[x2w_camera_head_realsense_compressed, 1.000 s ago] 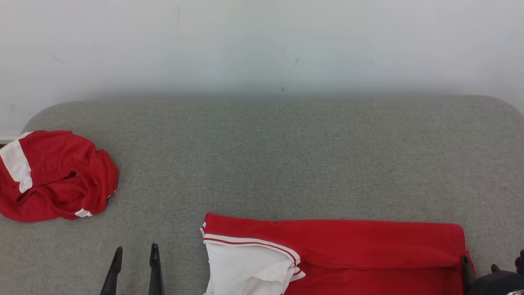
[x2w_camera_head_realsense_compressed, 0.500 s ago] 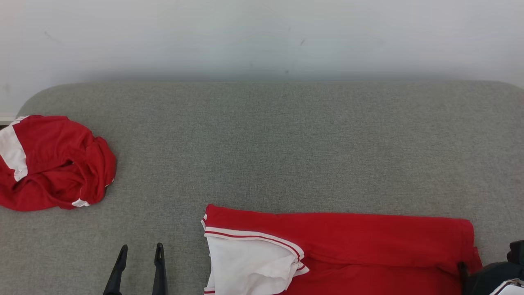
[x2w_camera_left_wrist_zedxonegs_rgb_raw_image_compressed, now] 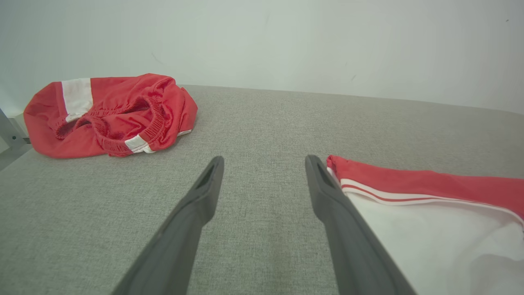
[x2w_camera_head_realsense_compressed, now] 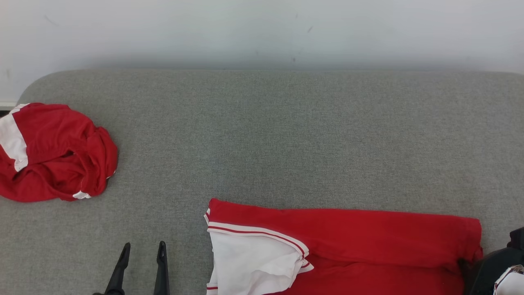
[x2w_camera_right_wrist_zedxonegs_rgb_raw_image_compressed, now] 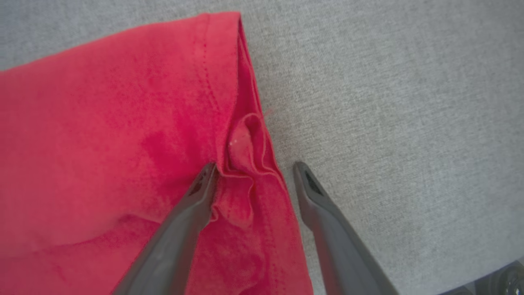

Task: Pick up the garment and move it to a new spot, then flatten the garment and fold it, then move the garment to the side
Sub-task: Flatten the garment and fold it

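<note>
Red folded garment with white sleeve (x2w_camera_head_realsense_compressed: 368, 237) lies at the grey fabric cushion's (x2w_camera_head_realsense_compressed: 266, 135) near edge; right gripper (x2w_camera_right_wrist_zedxonegs_rgb_raw_image_compressed: 256, 166) straddles its bunched hem, fingers spread; left gripper (x2w_camera_left_wrist_zedxonegs_rgb_raw_image_compressed: 264, 159) hangs released, empty, over the cushion.

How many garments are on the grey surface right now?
2. A crumpled red garment lies at the far left edge; a red-and-white garment lies spread at the near right, running past the bottom of the head view, so part of it is hidden.

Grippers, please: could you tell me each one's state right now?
Left gripper: open, holding nothing.
Right gripper: open, straddling the red garment edge, not gripping.
</note>
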Tool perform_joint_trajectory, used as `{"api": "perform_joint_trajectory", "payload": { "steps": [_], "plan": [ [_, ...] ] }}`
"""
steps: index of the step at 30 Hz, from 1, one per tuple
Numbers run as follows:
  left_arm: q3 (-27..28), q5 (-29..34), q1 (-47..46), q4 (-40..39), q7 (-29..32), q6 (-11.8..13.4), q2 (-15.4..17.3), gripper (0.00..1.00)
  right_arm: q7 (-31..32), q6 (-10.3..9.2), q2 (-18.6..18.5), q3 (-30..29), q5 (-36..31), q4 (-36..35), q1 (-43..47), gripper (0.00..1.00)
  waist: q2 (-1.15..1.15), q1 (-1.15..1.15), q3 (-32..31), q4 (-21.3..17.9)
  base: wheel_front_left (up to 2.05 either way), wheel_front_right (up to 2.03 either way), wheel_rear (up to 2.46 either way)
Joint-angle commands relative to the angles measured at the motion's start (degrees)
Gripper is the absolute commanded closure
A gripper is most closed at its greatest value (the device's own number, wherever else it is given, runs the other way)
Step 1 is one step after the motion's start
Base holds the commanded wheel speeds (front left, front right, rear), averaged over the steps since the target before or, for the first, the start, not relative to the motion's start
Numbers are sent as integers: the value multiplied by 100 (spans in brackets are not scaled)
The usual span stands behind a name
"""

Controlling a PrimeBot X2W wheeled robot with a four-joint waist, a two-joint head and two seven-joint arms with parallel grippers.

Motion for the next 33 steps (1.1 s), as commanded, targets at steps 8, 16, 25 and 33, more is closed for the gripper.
{"api": "perform_joint_trajectory", "payload": {
  "steps": [8,16,25,33],
  "plan": [
    [77,-2,-45,-20,-17,37,-13,0,-522,8,46,-371,-223,-140,-282,100,0,0,-7,-131,0,0,0],
    [25,-66,-18,-19,-17,63,-13,0,-837,8,84,-1407,-704,-441,-552,100,0,0,-74,-385,0,0,0],
    [-14,-94,-22,8,-18,61,-13,0,-987,8,75,-2293,-1124,-779,-646,100,0,0,-109,-532,0,0,0],
    [-68,-169,-4,66,-18,110,-13,0,-704,8,391,-1569,-784,-1444,-217,100,0,0,-230,-552,0,0,0]
  ]
}}
